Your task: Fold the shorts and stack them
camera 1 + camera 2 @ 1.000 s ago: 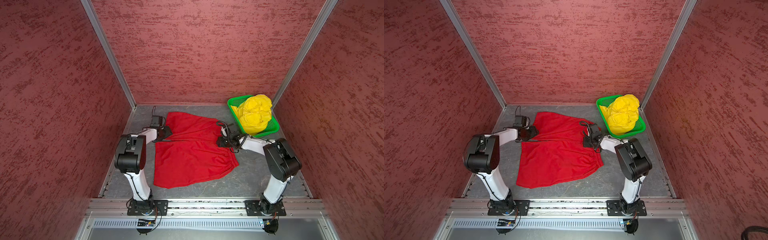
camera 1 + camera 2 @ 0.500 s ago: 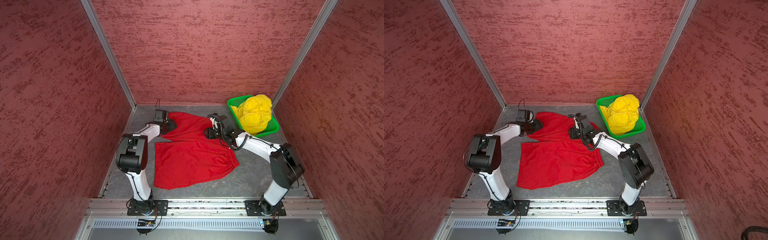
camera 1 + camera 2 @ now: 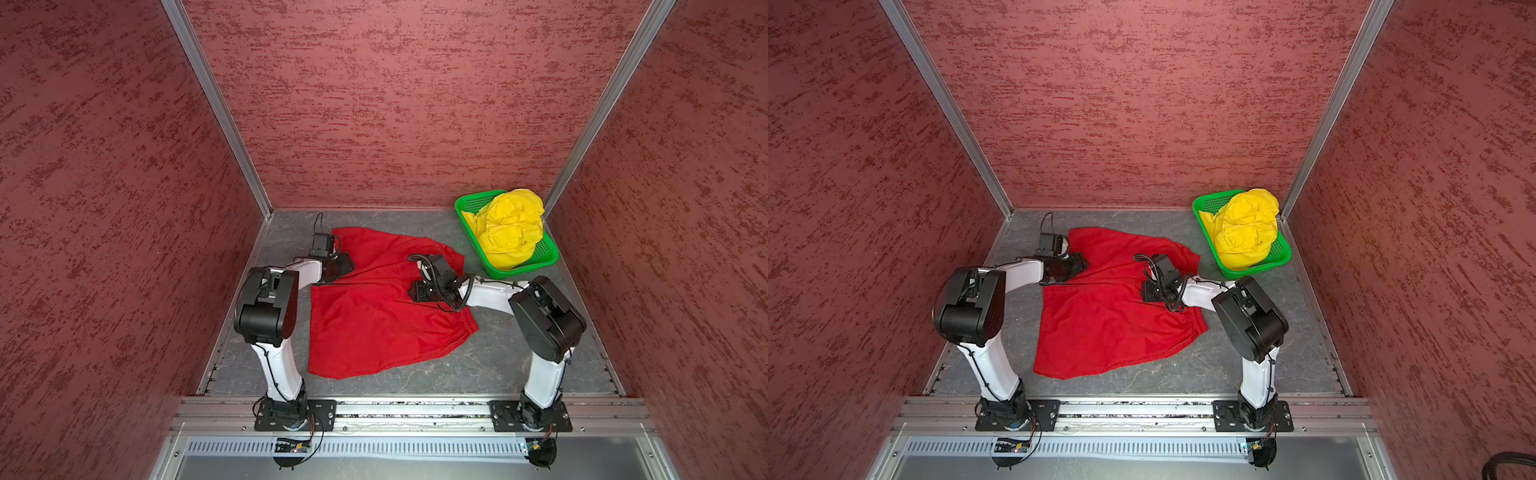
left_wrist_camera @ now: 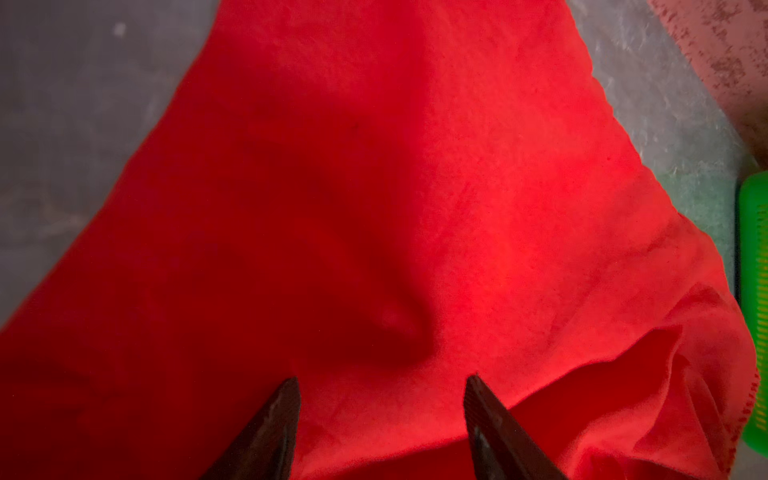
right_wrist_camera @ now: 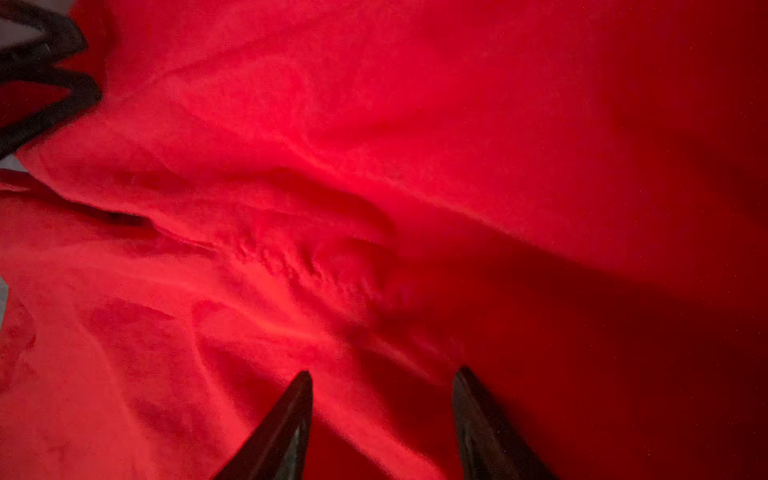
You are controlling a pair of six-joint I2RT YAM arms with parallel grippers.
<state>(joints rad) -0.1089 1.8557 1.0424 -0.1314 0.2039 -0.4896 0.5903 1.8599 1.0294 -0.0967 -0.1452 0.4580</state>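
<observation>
Shorts of plain red cloth lie spread over the middle of the grey tabletop, between the two arms, in both top views. Their near part is flat and broad, reaching toward the front rail. The far part runs up toward the back wall, and an edge of cloth crosses the garment from one wrist to the other. The gathered waistband sits on the right side, close to the right arm.

The yellow shorts sit bunched in a heap in the green basket at the far right corner, piled above its rim. The basket stands just beside the far right tip of the red cloth (a strip of bare tabletop shows between them).

The left arm reaches low over the left edge of the red shorts. In its wrist view the left fingers stand apart, with smooth red cloth showing in the gap and nothing pinched; the basket's side shows at the frame's edge. The right fingers are likewise spread, poised above rumpled red folds and gripping nothing.
</observation>
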